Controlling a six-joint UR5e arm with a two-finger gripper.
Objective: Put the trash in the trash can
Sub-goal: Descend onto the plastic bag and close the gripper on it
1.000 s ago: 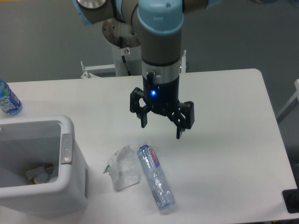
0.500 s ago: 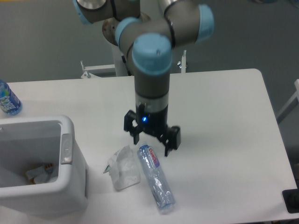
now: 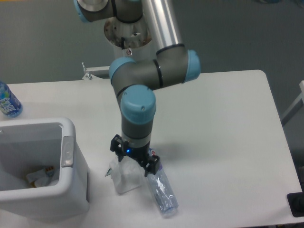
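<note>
Your gripper (image 3: 135, 162) sits low over the wrapper (image 3: 124, 176), beside the crinkled bottle (image 3: 160, 187). Its fingers (image 3: 151, 167) are spread, grasping nothing you can see.

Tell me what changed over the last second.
The hand dropped from above the table toward the wrapper and crinkled bottle, fingers spread over them. Nothing grasped yet. Wrapper, bottle, trash can and the upright bottle stayed put.

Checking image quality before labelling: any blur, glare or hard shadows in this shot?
Fixed camera view: soft overall, fine detail smeared; gripper casts only a faint shadow on the table; no strong glare; the wrapper and crinkled bottle look washed-out against the white top.
</note>
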